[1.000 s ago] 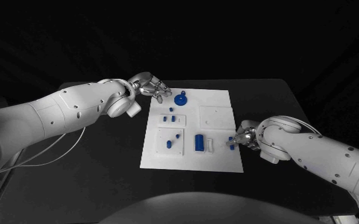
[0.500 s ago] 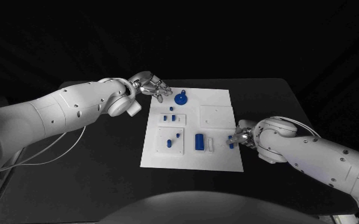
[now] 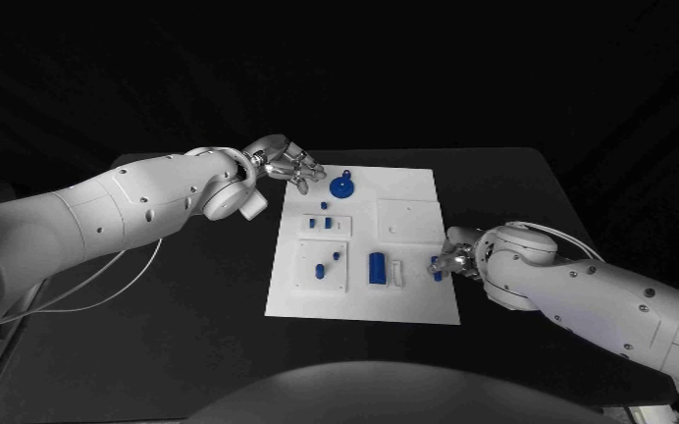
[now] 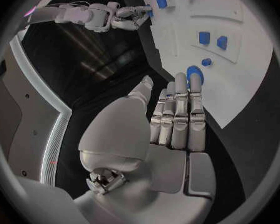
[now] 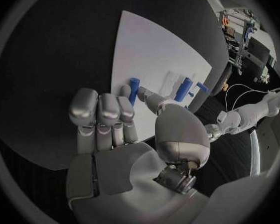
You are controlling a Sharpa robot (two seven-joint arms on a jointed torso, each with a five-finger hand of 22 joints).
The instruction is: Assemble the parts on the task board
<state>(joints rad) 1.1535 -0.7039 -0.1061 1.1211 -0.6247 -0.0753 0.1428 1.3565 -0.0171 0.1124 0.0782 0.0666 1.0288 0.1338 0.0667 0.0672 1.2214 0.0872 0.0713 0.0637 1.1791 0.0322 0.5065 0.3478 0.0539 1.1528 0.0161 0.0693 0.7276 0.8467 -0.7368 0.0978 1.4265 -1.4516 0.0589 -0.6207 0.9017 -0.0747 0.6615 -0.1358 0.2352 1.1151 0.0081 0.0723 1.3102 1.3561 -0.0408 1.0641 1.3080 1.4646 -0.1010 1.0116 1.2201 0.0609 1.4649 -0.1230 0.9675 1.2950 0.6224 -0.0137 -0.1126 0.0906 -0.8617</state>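
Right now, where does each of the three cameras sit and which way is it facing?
Head view: from the robot's head, looking down on the task board; both arms, left hand, right hand.
Left wrist view: behind the left hand, facing the board's round blue part.
Right wrist view: behind the right hand, facing a small blue peg it pinches.
Shared: all show the board; the left wrist view also catches the right hand.

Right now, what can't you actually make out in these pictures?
- Whether the right robot hand grips the small blue peg: fingers cover the contact in head and right wrist views.
- The fine details of the blue parts on the task board: too small in the head view.
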